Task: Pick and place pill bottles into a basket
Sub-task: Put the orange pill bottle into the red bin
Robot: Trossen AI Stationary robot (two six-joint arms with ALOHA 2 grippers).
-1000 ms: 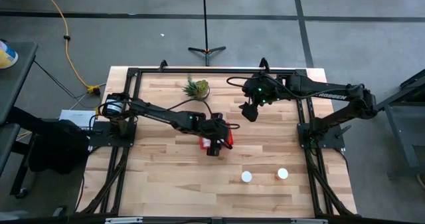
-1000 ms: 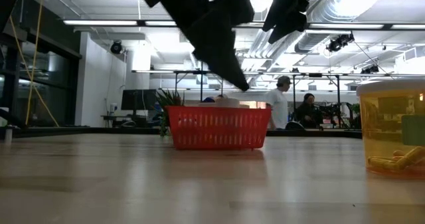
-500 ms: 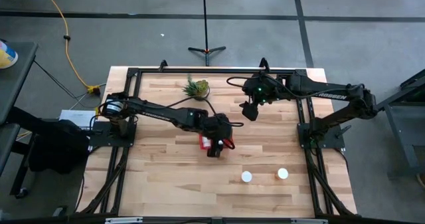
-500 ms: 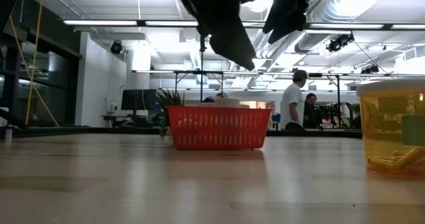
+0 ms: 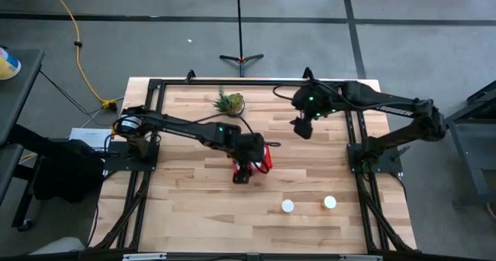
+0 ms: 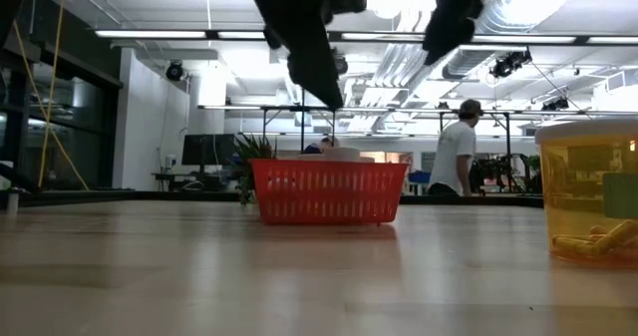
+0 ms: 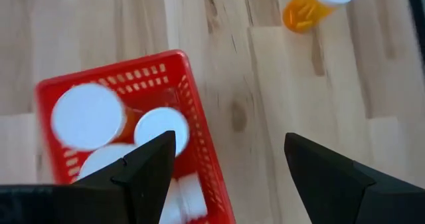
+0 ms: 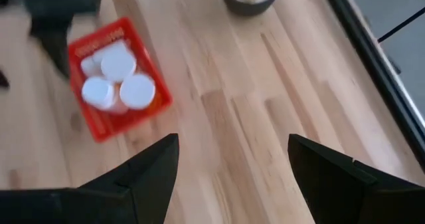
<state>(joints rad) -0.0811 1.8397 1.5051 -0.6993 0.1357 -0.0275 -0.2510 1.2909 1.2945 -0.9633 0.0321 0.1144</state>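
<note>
The red basket [image 5: 266,162] stands mid-table on its base and holds several white-capped pill bottles [image 7: 86,115], three standing and one lying on its side. My left gripper [image 5: 242,174] hovers open and empty above the basket's near side; its own wrist view [image 7: 229,164] shows the basket's wall [image 7: 192,111] below. Two more bottles stand on the table near the front right: a white-capped one [image 5: 287,206] and an orange one [image 5: 330,203], which looms close in the low view [image 6: 590,191]. My right gripper [image 5: 302,128] hangs open and empty at the far right, high above the table.
A small spiky green potted plant [image 5: 230,102] stands at the table's far edge, left of my right gripper. Black frame rails [image 5: 353,145] run along the table's sides. Bare wood lies left of the basket and along the front. People move in the room beyond [image 6: 459,157].
My left gripper has risen above the basket and shifted a little toward the table's left edge, staying open. My right gripper has gone toward the table's right edge. The basket and the two bottles on the table have not moved.
</note>
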